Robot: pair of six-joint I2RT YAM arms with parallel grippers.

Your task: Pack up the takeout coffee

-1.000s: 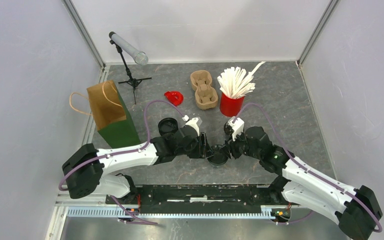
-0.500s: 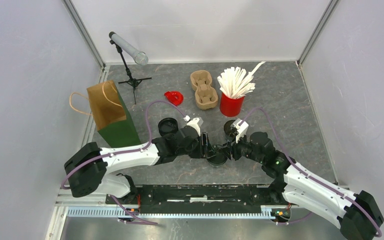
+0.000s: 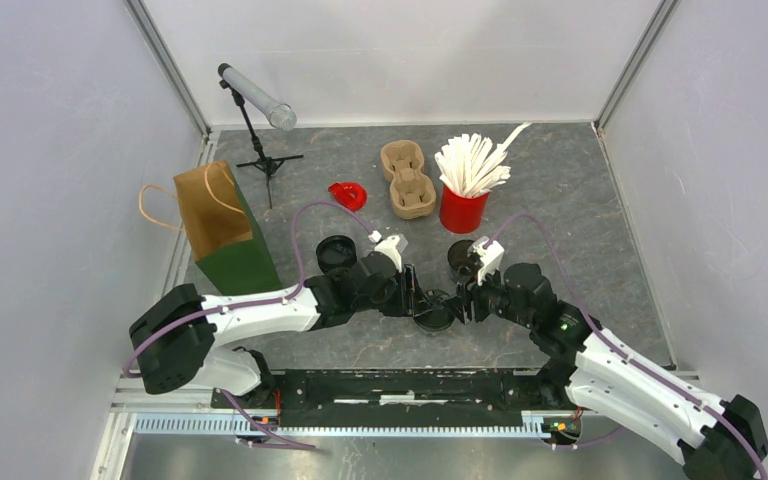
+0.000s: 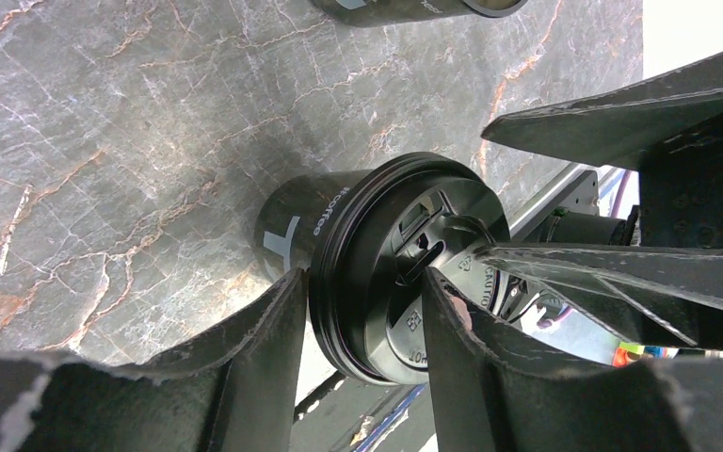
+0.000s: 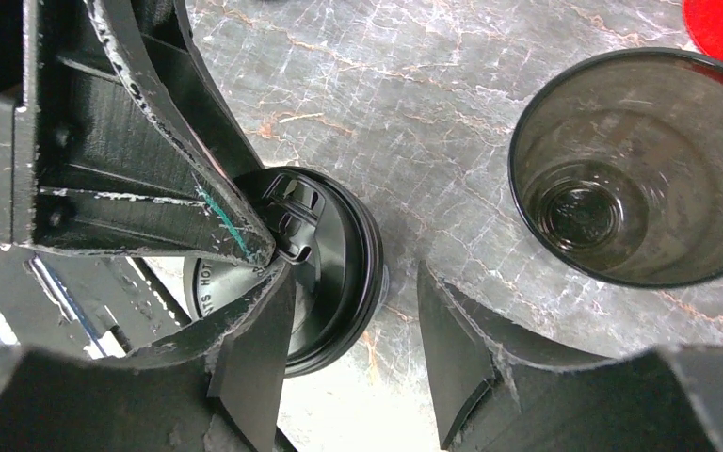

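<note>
This is a robot lab, a small test booth. Plain white walls [image 3: 400, 50] close it in on the far side, the left and the right, and thin metal posts [image 3: 165, 65] stand in the corners. The table [image 3: 580, 200] is a flat grey top that looks like stone. Two white and black robot arms, the left arm [image 3: 250, 312] and the right arm [image 3: 640, 375], are bolted to a black rail [image 3: 400, 385] at the near edge. At the far left a little black stand [image 3: 260, 150] holds up a grey tube [image 3: 255, 97]. Coffee-shop things are set out like props. There is a paper bag [image 3: 222, 225] on the left, a cardboard cup tray [image 3: 407, 180] at the far middle, a red cup [image 3: 462, 212] full of white sticks [image 3: 472, 162] just right of the tray, and black cups [image 3: 337, 252] near the arms.
</note>
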